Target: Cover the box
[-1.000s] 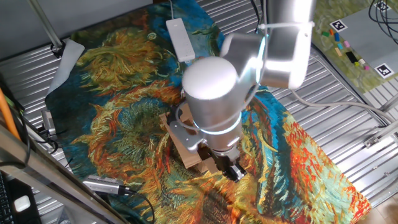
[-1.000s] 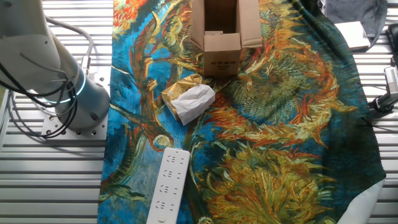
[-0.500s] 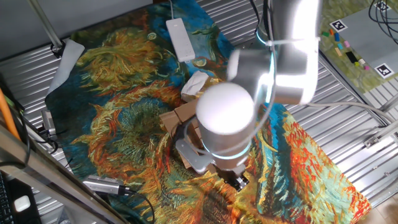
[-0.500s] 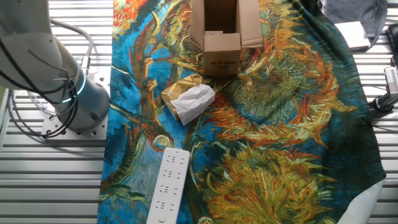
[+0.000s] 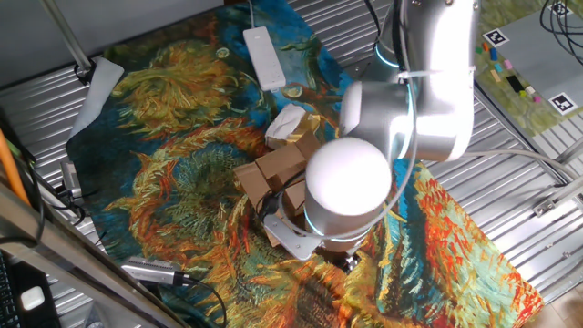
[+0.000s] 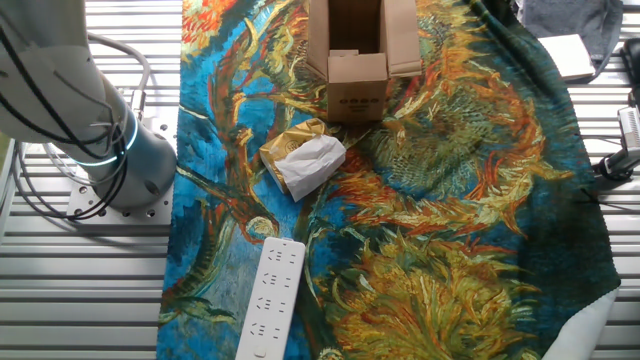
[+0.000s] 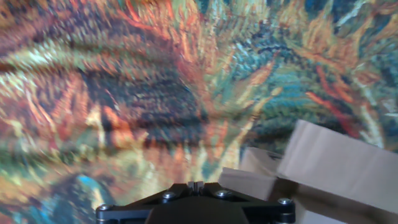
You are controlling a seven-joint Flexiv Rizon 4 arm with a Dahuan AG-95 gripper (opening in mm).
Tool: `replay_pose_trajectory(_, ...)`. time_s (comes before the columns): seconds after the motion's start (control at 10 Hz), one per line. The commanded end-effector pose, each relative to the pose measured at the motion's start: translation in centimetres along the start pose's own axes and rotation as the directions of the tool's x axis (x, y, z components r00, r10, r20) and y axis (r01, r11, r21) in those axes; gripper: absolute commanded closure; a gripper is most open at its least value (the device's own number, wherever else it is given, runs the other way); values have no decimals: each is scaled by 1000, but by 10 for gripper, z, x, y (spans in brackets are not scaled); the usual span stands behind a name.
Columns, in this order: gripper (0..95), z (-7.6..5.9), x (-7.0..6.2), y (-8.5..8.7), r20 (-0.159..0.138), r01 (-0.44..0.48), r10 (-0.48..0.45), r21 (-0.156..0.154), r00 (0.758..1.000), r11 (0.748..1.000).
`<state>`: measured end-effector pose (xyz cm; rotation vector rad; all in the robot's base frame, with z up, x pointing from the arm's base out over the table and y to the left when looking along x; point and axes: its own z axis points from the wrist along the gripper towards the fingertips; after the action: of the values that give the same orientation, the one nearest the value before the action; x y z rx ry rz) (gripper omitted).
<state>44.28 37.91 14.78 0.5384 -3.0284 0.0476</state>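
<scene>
**Box open, flaps up, arm beside it**

One fixed view, left to right: a grey cloth (image 5: 96,87) on the slatted metal table (image 5: 510,173); a white power strip (image 5: 263,56) at the top of the painted cloth (image 5: 173,155); crumpled white paper (image 5: 284,118) next to the box (image 5: 273,173). The box is plain brown corrugated card, top open, flaps splayed out. Its long axis runs diagonally, upper left to lower right. The arm (image 5: 401,118) covers its right half; the gripper (image 5: 351,262) peeks out under the wrist, too hidden to tell how far the jaws are parted or whether they hold anything.

Other fixed view: the arm base (image 6: 75,110) at left; the power strip (image 6: 270,300) low centre; the paper (image 6: 305,163) above it, with something gold tucked behind; the box (image 6: 358,50) at top centre, upright, mouth up, long axis running away from the camera, near flap folded down outward with small dark printed marks, side flaps open.

Hand view: blurred cloth (image 7: 124,93), the box (image 7: 317,171) at lower right, flaps raised. Closed fingers seen at the bottom centre.
</scene>
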Motion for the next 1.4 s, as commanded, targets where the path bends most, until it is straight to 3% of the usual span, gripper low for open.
replay_pose_trajectory(0.1, 950, -12, 6, -22, -11, 45, -45, 23, 999, 999)
replay_pose_trajectory(0.5, 950, -21, 14, -61, -12, 101, -100, 16, 995, 995)
replay_pose_trajectory(0.7, 950, -10, 19, -75, 1, 122, -122, 23, 993, 992)
replay_pose_trajectory(1.0, 950, 13, 15, -81, 12, 117, -118, 24, 993, 993)
replay_pose_trajectory(1.4, 950, 24, 12, -82, 16, 123, -124, 18, 992, 992)
